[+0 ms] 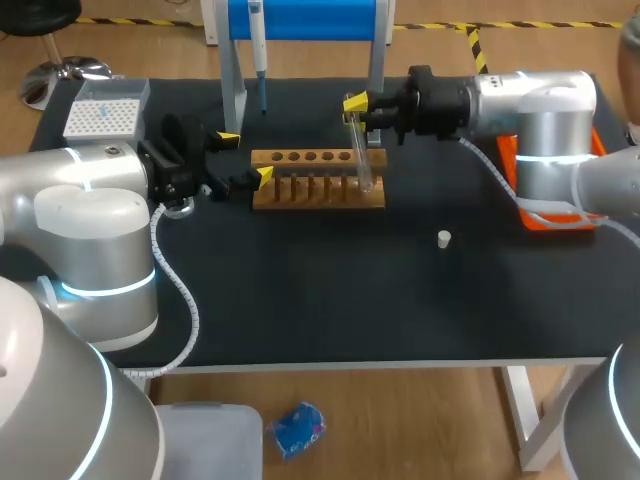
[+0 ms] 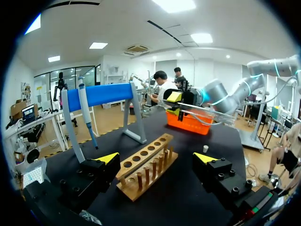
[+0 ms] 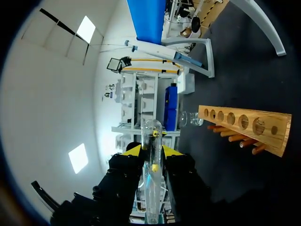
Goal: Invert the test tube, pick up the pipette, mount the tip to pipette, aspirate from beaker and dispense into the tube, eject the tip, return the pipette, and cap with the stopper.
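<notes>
Test tube (image 1: 360, 155), gripped by right jaws above wooden rack (image 1: 268, 160), near table (image 1: 400, 300) rear edge.
Left jaws open at rack's left end; best lifted clear of pegs (image 1: 318, 187), rotated slowly, grip firm.

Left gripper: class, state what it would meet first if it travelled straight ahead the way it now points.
The left gripper would first meet the wooden rack, just ahead of its open fingers; depth is unclear.
</notes>
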Available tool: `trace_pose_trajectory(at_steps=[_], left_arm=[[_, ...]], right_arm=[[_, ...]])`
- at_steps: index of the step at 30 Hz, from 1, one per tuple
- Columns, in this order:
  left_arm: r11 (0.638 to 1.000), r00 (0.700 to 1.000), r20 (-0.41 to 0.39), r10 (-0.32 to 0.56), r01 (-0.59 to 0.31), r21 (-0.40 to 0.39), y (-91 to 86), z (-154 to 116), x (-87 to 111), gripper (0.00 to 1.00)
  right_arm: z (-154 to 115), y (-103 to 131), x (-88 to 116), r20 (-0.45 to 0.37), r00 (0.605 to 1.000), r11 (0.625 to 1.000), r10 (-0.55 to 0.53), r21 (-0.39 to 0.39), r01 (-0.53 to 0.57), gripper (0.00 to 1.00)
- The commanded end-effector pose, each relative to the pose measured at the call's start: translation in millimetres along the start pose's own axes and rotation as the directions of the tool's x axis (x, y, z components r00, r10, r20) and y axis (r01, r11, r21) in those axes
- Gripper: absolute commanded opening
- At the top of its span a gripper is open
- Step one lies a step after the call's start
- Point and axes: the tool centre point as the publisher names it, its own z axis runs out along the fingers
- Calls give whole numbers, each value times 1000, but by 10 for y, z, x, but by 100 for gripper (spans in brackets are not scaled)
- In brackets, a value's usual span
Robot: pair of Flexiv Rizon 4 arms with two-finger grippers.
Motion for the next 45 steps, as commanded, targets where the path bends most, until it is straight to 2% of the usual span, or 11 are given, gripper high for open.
trace_pose_trajectory(at_steps=[1,5,9,14,16,29,31,34,36,41,45], left_arm=[[1000,1000,3,1,-1,4,13,8,7,100],[1000,1000,3,1,-1,4,13,8,7,100],[983,988,80,129,-138,120,-28,30,233,100],[885,926,181,330,-370,283,-82,23,568,100],[879,918,183,352,-392,272,-62,58,636,100],[879,918,183,352,-392,272,-62,58,636,100],[778,826,181,533,-563,278,-188,47,630,100],[677,750,176,638,-655,336,-324,30,677,100],[621,710,168,684,-687,377,-377,24,691,100],[433,515,99,851,-796,423,-499,35,785,100],[323,391,64,918,-832,450,-520,98,856,100]], right_arm=[[-3,-19,22,6,1000,1000,-1,-5,1,0],[-3,-19,22,6,1000,1000,-1,-5,1,0],[-3,-19,22,6,1000,1000,-1,-5,1,0],[-3,-19,22,6,1000,1000,-1,-5,1,0],[-3,-19,22,6,1000,1000,-1,-5,1,0],[-3,-19,22,6,1000,1000,-1,-5,1,0],[-3,-19,22,6,1000,1000,-1,-5,1,0],[-3,-19,22,6,1000,1000,-1,-5,1,0],[-3,-19,22,6,1000,1000,-1,-5,1,0],[-3,-19,22,6,1000,1000,-1,-5,1,0],[-3,-19,22,6,1000,1000,-1,-5,1,0]])
